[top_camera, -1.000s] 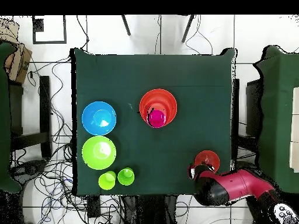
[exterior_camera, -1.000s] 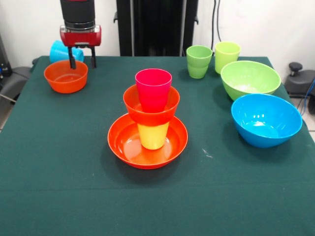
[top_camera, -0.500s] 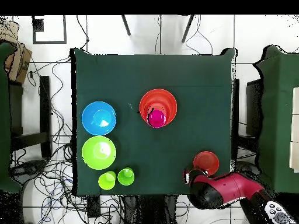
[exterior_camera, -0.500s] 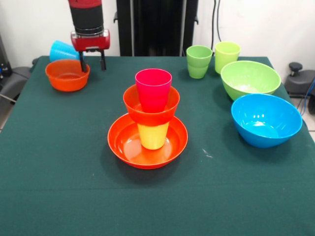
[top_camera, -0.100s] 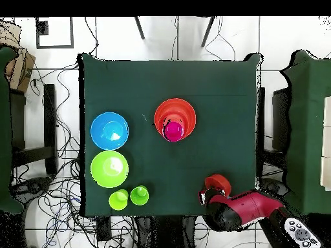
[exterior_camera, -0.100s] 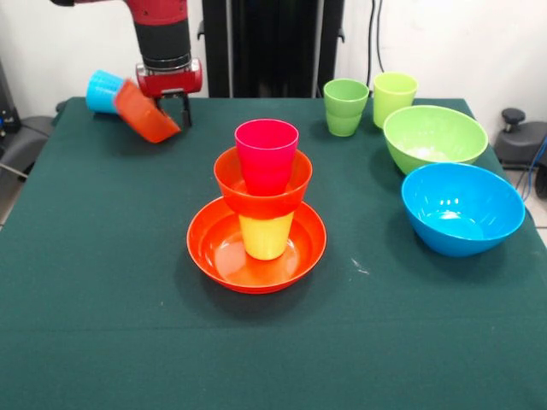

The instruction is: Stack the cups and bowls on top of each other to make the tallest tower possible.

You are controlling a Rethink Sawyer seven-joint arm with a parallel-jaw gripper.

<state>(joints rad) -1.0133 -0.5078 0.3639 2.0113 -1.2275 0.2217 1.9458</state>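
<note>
Small orange bowl tipped up on the tabletop

Front view: the hand (exterior_camera, -0.100s: pixel 167 109) pinches the small orange bowl (exterior_camera, -0.100s: pixel 147 112) by its rim; it now rests tilted, its lower side still on the tabletop (exterior_camera, -0.100s: pixel 102 282). Overhead view: the bowl (top_camera, -0.100s: pixel 218 183) has barely moved.

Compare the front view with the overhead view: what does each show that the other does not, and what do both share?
Front only: the sky blue cup behind the tilted small orange bowl, and the tower's stacked layers with the yellow cup. Overhead only: floor cables and side tables around the green table. Both: gripper, pink cup, blue bowl, lime bowl.
</note>
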